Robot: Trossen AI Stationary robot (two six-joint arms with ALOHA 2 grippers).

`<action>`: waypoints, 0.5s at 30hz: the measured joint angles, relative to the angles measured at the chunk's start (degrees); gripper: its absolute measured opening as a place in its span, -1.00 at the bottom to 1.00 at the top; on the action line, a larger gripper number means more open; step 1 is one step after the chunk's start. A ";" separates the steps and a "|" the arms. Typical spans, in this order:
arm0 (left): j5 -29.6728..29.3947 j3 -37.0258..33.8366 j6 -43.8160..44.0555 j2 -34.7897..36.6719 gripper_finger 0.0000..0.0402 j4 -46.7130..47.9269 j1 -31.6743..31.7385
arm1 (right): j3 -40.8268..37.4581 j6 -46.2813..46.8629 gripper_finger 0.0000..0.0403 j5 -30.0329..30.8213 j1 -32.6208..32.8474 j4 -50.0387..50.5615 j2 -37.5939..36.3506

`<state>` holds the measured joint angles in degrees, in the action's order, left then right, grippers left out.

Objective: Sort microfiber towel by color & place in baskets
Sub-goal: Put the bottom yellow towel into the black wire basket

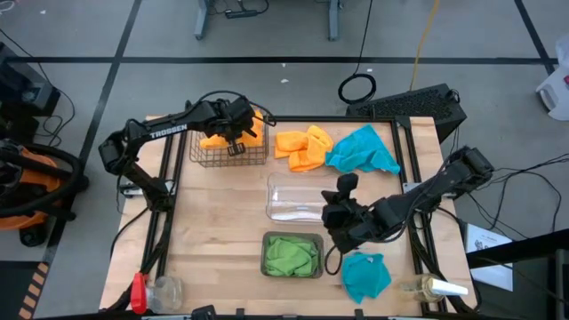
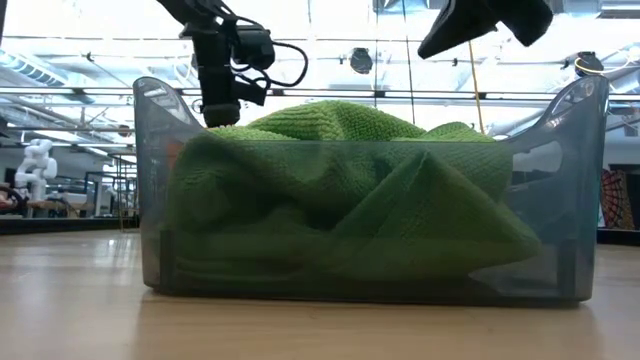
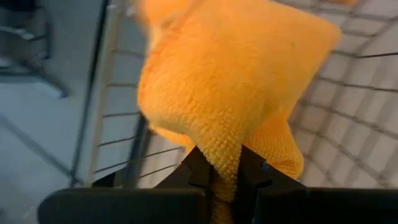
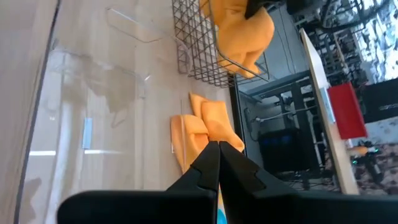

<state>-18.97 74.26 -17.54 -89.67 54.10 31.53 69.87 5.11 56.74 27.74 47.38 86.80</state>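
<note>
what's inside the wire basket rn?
One orange towel, held by the left gripper over the wire basket, jaws shut on it. The basket floor under the cloth is covered, so anything beneath can't be seen.

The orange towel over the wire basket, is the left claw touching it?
Touching. The left wrist view shows the left gripper pinching the orange towel between its fingertips over the wire basket.

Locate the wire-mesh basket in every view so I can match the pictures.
High view: wire-mesh basket at upper left, under the left tool.
Low view: not in it.
Left wrist view: its mesh behind the orange towel.
Right wrist view: near the top centre.
Shared landmark: the orange towel.
</note>
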 joint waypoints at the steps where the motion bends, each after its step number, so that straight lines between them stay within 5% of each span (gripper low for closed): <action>1: -1.46 -0.15 0.00 0.00 -0.84 -0.15 0.00 | 0.00 0.18 -1.00 -0.09 -0.22 0.23 -0.60; 15: 3.79 -7.56 -2.05 -0.04 -0.83 -6.36 -0.02 | 0.00 -0.95 -1.00 -3.35 -6.98 0.98 -1.85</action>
<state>-15.18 66.70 -19.60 -89.71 47.75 31.51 69.87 4.16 53.39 20.76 48.36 84.95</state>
